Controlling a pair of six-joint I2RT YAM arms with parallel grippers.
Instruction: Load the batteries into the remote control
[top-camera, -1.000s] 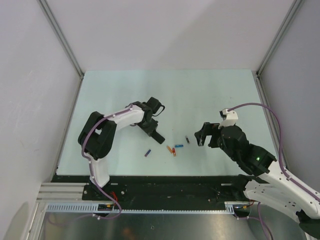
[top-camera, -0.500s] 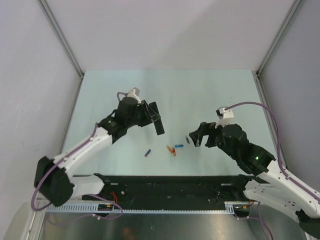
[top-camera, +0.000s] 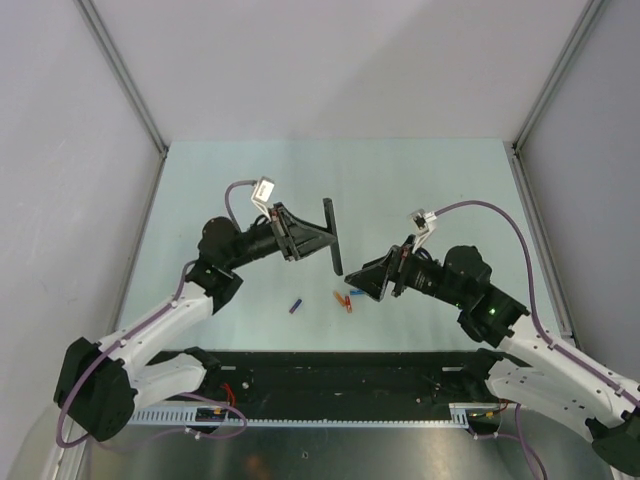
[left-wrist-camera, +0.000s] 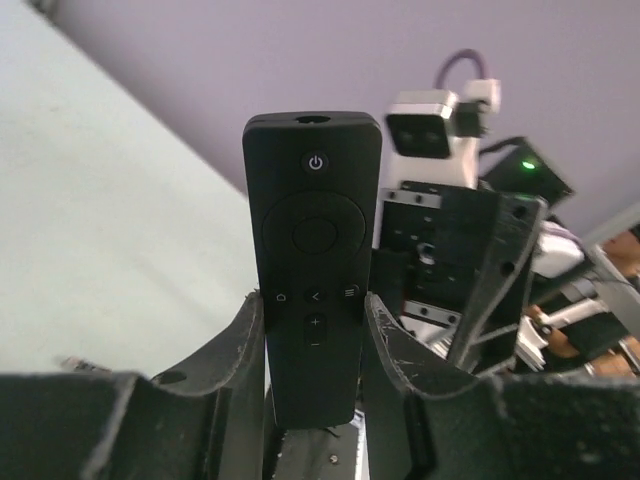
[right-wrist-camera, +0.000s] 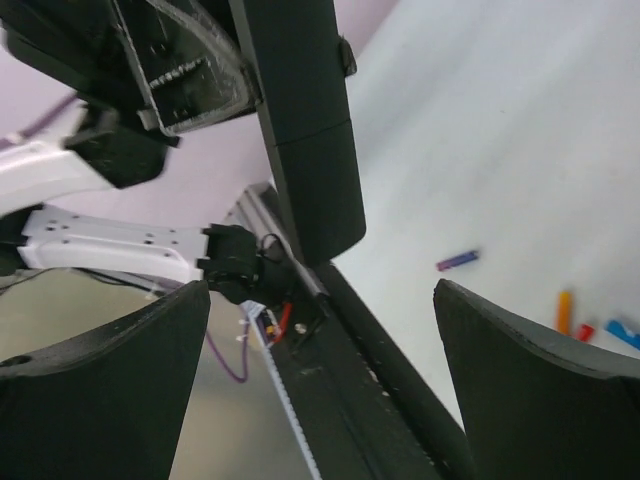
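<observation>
Remote (top-camera: 331, 236): held aloft at frame centre, clamped in your left gripper (left-wrist-camera: 312, 318), buttons facing that wrist. Right gripper (top-camera: 362, 284): fingers wide apart, empty, just beside the remote's free end. Batteries (top-camera: 343, 300): lay loose on the bench (top-camera: 430, 190), lower centre. Handling note: you probably needed the left hold firm and the right gripper squared on the back cover (right-wrist-camera: 318, 190), pulling along its length, not twisting.
</observation>
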